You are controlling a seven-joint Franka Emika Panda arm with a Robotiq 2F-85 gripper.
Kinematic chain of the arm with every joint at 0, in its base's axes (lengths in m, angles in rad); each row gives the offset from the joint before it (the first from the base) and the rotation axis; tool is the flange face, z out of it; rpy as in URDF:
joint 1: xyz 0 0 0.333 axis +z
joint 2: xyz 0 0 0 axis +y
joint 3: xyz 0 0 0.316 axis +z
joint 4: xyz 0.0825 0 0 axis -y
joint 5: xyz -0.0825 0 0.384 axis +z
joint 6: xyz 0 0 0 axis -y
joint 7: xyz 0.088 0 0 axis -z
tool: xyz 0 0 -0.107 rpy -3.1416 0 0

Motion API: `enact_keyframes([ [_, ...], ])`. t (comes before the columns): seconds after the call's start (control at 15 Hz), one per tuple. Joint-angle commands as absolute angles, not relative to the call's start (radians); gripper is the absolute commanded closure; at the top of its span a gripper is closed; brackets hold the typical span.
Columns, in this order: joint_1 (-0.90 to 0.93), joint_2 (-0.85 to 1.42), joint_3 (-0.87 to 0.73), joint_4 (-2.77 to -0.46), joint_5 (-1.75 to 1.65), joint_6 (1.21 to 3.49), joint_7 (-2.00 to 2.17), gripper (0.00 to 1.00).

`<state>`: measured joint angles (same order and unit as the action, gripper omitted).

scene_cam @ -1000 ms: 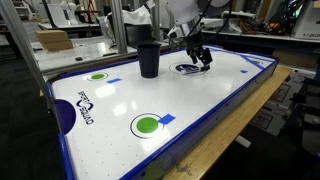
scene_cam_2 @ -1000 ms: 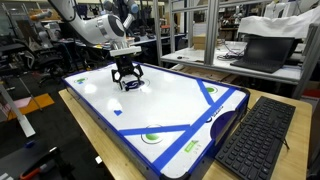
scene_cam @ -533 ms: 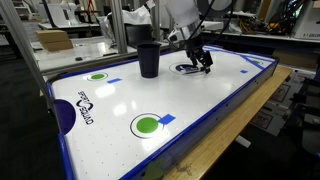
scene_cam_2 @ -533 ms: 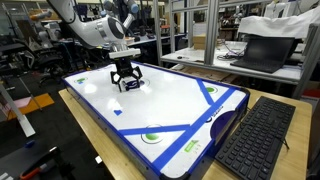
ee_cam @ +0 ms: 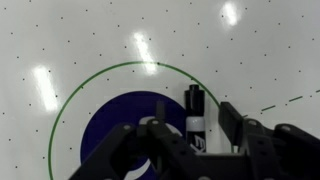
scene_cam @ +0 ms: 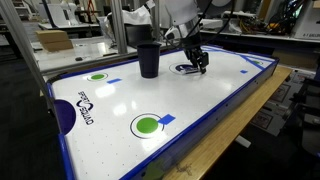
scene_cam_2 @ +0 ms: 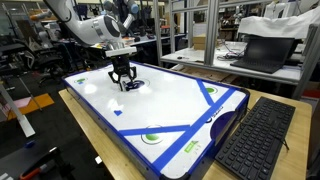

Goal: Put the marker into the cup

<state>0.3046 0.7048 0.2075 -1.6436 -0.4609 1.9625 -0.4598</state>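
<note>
Grasp step. My tool [scene_cam: 201,63] sits low over the marker [ee_cam: 194,112], which lies flat on the white surface [scene_cam: 210,105], just right of centre in the wrist view. The jaws look parted either side of it and hold nothing, though that view is dim. Next I'd close, lift, then carry it to the black cup [scene_cam: 149,58], upper centre in an exterior view.

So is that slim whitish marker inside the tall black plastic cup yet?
Out: the marker lies flat on the table below the gripper, the black cup standing apart.
</note>
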Motion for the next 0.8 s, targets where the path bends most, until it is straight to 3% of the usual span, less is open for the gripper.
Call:
enact_keyframes([
  [0.0, 0.308, 0.707, 0.215, -1.652, -0.444, 1.971, -0.448, 0.72],
  [0.27, 0.309, 0.71, 0.218, -1.65, -0.441, 1.967, -0.453, 0.98],
  [0.73, 0.252, 0.675, 0.235, -1.692, -0.405, 2.03, -0.526, 0.95],
])
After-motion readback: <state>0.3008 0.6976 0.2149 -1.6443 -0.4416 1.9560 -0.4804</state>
